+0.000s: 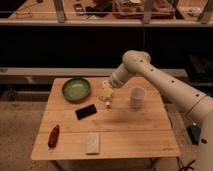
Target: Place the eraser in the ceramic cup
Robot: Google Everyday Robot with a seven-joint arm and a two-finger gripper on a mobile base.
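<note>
The eraser (86, 111), a flat black slab, lies on the wooden table (130, 130) left of centre. The ceramic cup (137, 95), small and white, stands upright to the right of centre. My gripper (107, 99) hangs from the white arm between the two. It sits just right of and slightly behind the eraser, and left of the cup. It holds nothing that I can see.
A green bowl (76, 89) stands at the back left of the table. A red elongated object (53, 136) lies near the front left edge. A pale beige block (91, 143) lies near the front edge. Dark shelving runs behind the table.
</note>
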